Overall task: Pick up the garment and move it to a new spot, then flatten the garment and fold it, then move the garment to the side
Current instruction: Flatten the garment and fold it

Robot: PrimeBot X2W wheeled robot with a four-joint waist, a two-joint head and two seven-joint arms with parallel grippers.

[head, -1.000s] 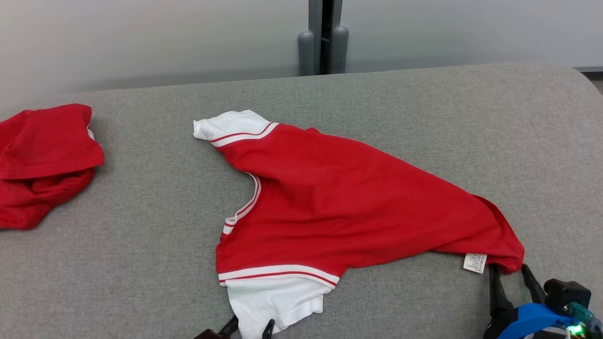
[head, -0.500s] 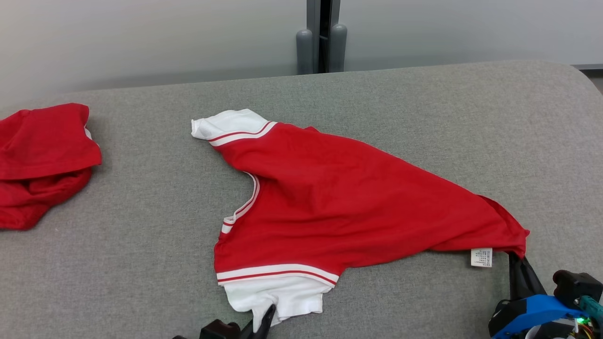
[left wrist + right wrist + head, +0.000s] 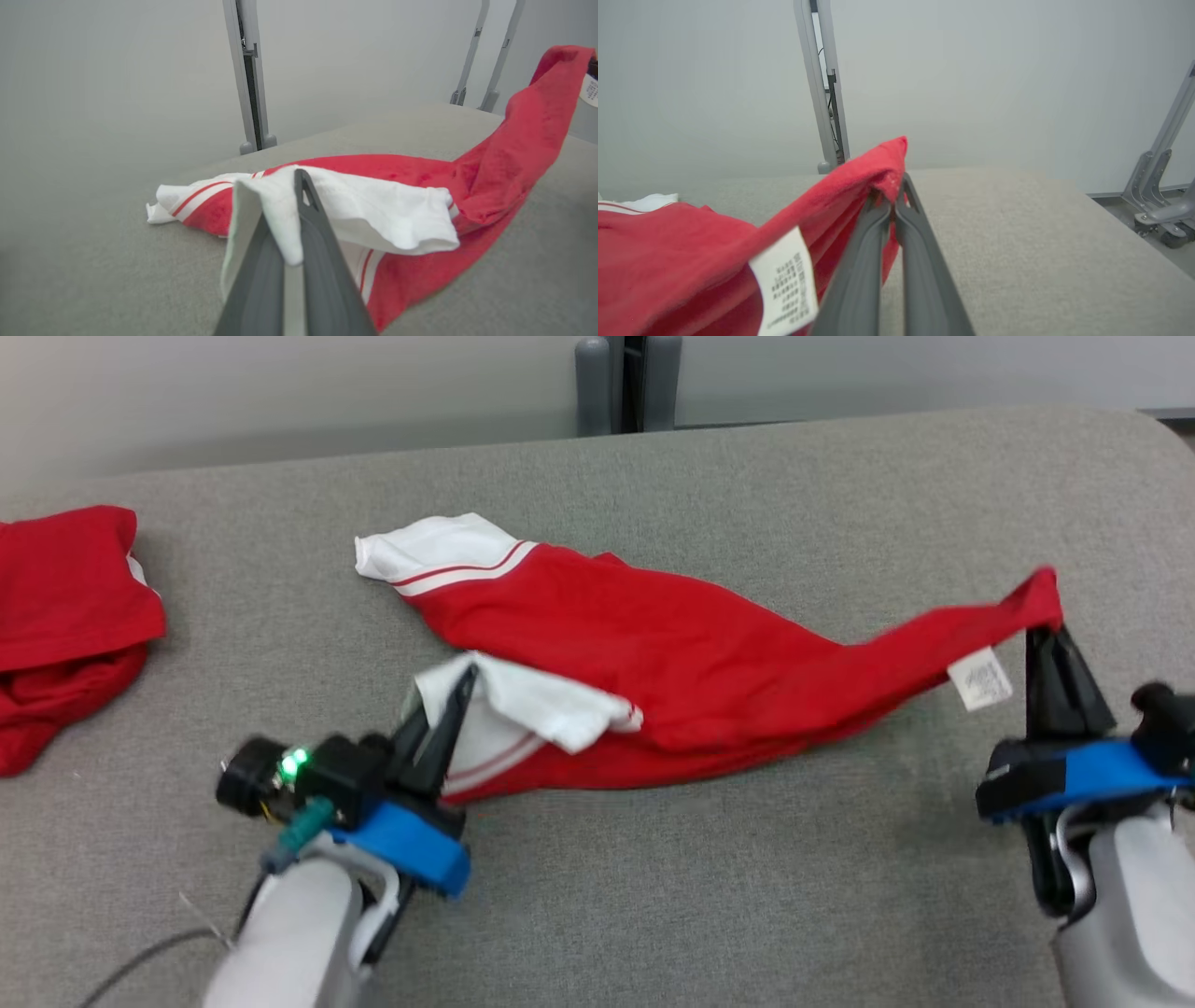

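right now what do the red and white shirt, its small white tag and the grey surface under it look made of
Red and white shirt: soft matte knit, probably cotton jersey; it drapes and creases. Small white tag: thin flexible printed label, material unclear. Grey surface: matte woven upholstery cloth, by its fine flecked weave.

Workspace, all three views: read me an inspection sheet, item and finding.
Surface: grey padded table, fabric-covered, rounded at the far right corner.
Job's things: red garment, stretched between both grippers, middle resting on the table; care label hanging near its right end.
Clutter: second red garment, bunched at the left edge.
Grippers: left gripper fingers shut on the white sleeve; right gripper fingers shut on the red corner, lifted.
Cables: grey cable beside the left forearm.
Surroundings: pale wall, grey post behind the table; wheeled frame at the right.
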